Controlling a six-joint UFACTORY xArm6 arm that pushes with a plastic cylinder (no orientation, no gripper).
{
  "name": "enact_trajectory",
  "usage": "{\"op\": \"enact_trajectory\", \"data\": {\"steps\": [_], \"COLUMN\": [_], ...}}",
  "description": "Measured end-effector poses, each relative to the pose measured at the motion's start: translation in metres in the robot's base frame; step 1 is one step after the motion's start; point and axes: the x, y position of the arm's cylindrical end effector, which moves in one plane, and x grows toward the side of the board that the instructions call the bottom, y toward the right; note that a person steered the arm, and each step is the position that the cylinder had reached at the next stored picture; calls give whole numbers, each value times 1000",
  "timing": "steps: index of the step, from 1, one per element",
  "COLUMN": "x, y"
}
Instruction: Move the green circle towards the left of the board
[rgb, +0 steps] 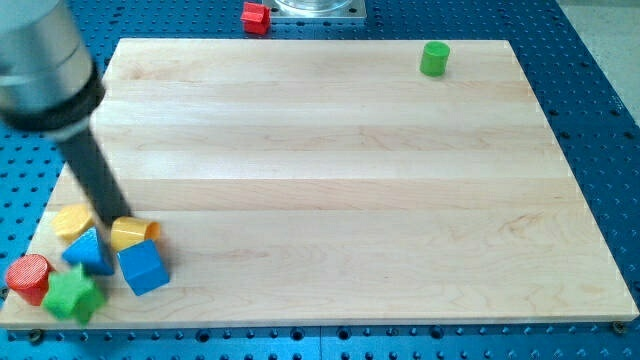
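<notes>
Green circle (435, 58) upper right of table (330, 180), my tip (113, 222) lower left between two yellow blocks (73, 220) (134, 233), no pincer fitted, state untellable.

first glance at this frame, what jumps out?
The green circle sits alone near the board's top right edge. Every other block on the board is huddled at the view's bottom left: two yellow blocks, a blue triangle, blue cube, red circle and green star. My tip is down among that cluster, between the yellow blocks, far from the circle.
</notes>
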Motion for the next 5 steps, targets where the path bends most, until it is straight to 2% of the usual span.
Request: {"op": "enact_trajectory", "data": {"steps": [1,2,3,4,5], "x": [-58,-143,-158,-185,-272], "y": [7,106,229,386,486]}}
